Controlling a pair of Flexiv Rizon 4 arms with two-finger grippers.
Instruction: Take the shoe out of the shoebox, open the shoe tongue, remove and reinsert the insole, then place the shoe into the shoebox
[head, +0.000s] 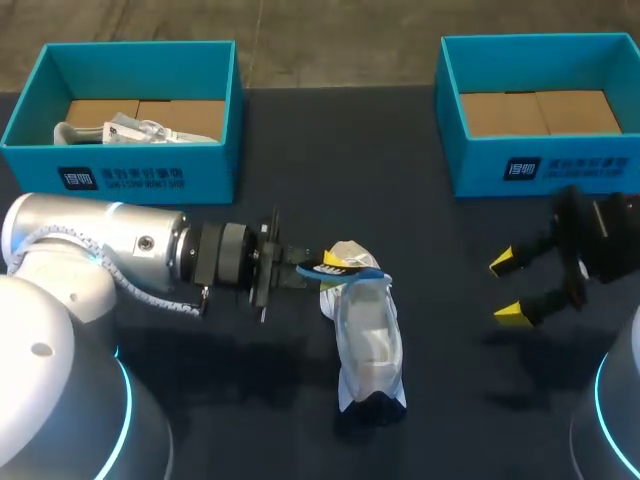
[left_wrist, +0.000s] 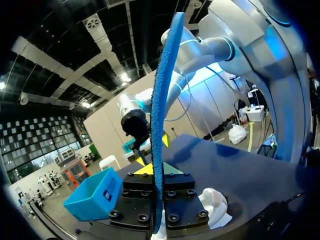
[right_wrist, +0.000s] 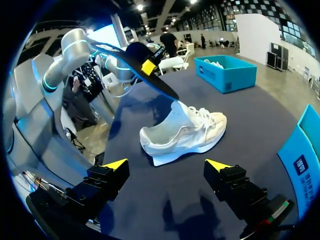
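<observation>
You've got one dark, matte table (head: 300, 150) under everything. Two arms are in play, and the rounded silver left arm (head: 90, 250) reaches in toward the middle.

There are two shoeboxes at the far edge, both teal, square-cornered cardboard with brown floors. The left shoebox (head: 130, 170) has a second shoe (head: 130, 130) lying inside, pale. The right shoebox (head: 560, 165) shows only its brown floor.

That leaves one shoe out on the table. The white shoe (right_wrist: 182, 132) sits upright on its sole between the two grippers, laced, soft-sided, with its collar gaping.

There's one insole (left_wrist: 162, 100): thin, flat and long, with a nubbly blue face. Your left gripper (head: 310, 270) is clamped on one end of it, fingers tight either side. The free end sticks out over the shoe; from here you can't tell whether it touches.

Your right gripper (right_wrist: 166, 165) is spread wide with nothing between its two yellow wedge tips. It hovers over bare table beside the shoe, apart from it, in front of the right shoebox.
</observation>
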